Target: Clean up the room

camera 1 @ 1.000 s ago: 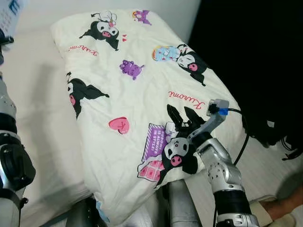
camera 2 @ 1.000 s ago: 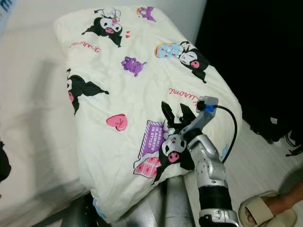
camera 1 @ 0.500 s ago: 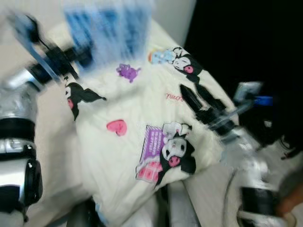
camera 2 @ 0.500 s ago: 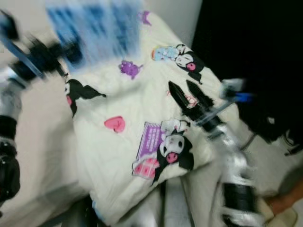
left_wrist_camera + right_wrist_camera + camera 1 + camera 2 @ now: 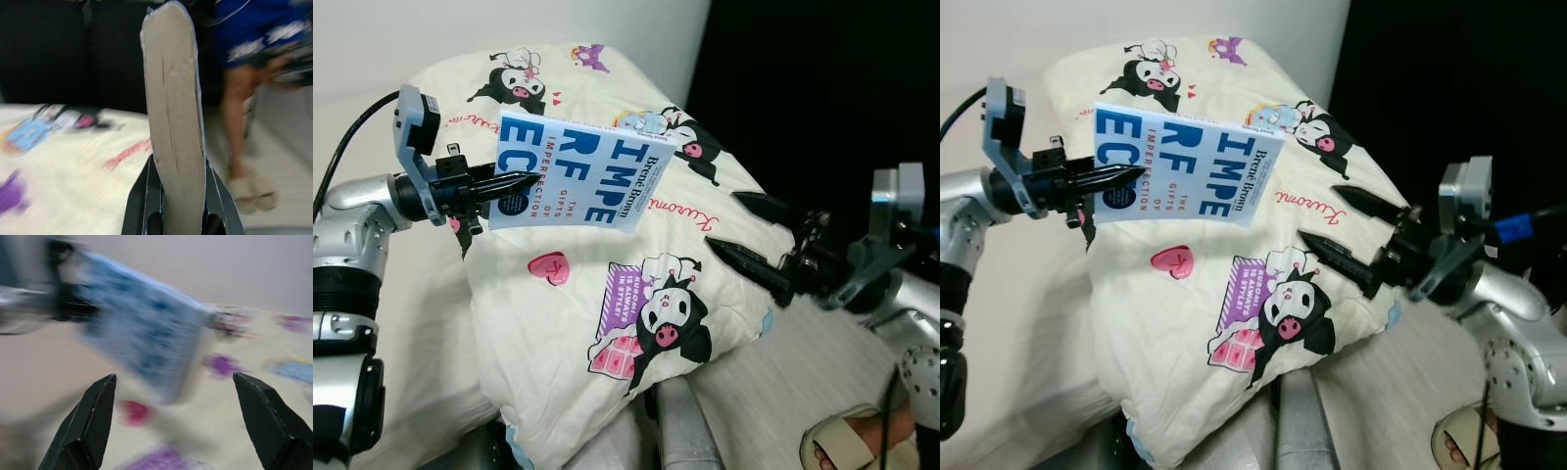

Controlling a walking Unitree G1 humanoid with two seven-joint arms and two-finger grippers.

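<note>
1. The left gripper had its two black fingers clamped on one end of the blue-and-white book; the left wrist view showed the page edge pinched between them.
2. The right gripper had its fingers spread wide apart with nothing between them, pointing toward the book's free end but apart from it.
3. The book was held in the air above the folded cartoon-print quilt, over its far half, not resting on it.
4. The quilt lay at the bed's near edge.
5. Judging by this, the book was picked up but not yet put away; a person's sandalled foot stood near.
</note>
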